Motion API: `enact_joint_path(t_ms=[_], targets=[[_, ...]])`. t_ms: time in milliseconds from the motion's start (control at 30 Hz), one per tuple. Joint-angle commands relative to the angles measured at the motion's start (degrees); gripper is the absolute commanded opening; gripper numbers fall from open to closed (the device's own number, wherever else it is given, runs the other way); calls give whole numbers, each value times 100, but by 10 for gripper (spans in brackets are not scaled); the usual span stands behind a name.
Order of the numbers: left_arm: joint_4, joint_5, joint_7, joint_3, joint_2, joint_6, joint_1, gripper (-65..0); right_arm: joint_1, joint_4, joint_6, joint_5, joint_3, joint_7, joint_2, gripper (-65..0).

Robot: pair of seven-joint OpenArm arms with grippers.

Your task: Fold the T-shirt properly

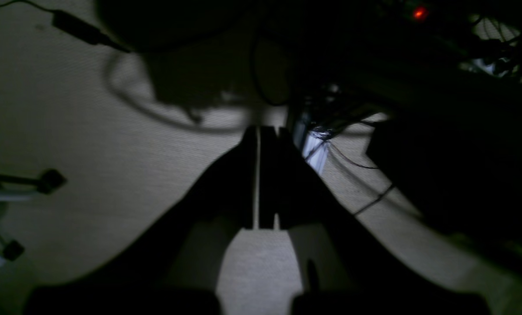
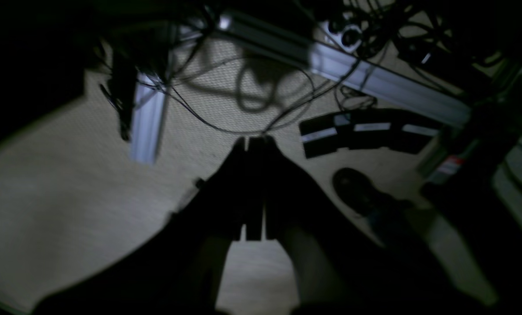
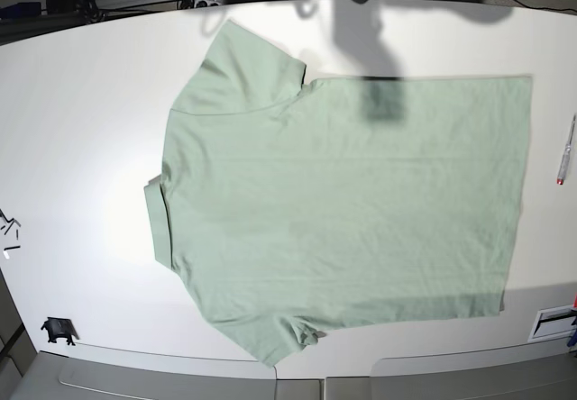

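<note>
The pale green T-shirt (image 3: pixel 343 211) lies spread flat on the white table (image 3: pixel 81 148) in the base view, collar to the left, hem to the right, one sleeve toward the far edge and one toward the near edge. Neither arm shows in that view. In the left wrist view, my left gripper (image 1: pixel 261 129) is shut with nothing in it, hanging over beige floor away from the shirt. The right wrist view has my right gripper (image 2: pixel 254 139) shut and empty too, also above the floor.
A small screwdriver lies at the table's right edge, a white label (image 3: pixel 550 322) at the near right corner, a small black clip (image 3: pixel 59 331) near left. Below the wrists are cables (image 2: pixel 252 87), an aluminium rail (image 2: pixel 374 83) and chair casters (image 1: pixel 50 180).
</note>
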Motion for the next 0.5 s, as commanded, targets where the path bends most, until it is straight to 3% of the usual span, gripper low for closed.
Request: enact_joint_path(t_ms=[0,267,467], targets=[[186,15,-20,4,-85,2,240,-650,-129,125,-48,-131,9,31,85,-650],[1945,15,-17,4,-625,2,1672,-650,-1272,1513,-284,-398,9,28,651,-650],[3517,20,-15,4,-1115,2,2776,-650,-2382,2968,-1080,-400,116,28,1104,-650]])
